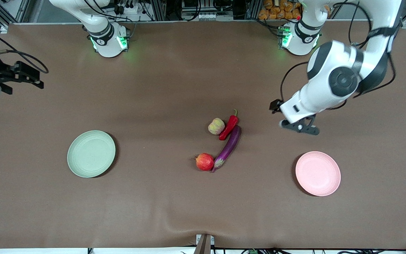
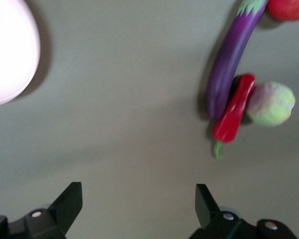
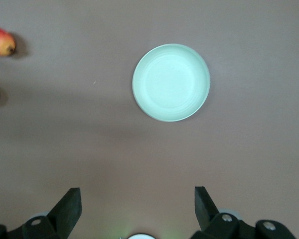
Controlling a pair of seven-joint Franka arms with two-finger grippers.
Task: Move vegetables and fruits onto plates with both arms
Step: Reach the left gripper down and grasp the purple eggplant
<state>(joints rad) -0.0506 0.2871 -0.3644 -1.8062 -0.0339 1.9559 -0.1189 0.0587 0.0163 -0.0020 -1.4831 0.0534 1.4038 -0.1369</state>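
The purple eggplant, the red chili, the ribbed pale fruit and the red fruit lie clustered mid-table. The green plate is bare toward the right arm's end. The pink plate is bare toward the left arm's end. My left gripper is open and empty, over bare table between the chili and the pink plate; its wrist view shows its gripper, the eggplant and the chili. My right gripper is open, high above the green plate, at the left edge of the front view.
My black right gripper with its cable hangs high at the table edge at the right arm's end. The arm bases stand along the table's edge farthest from the front camera. The brown table cover bulges slightly at the near edge.
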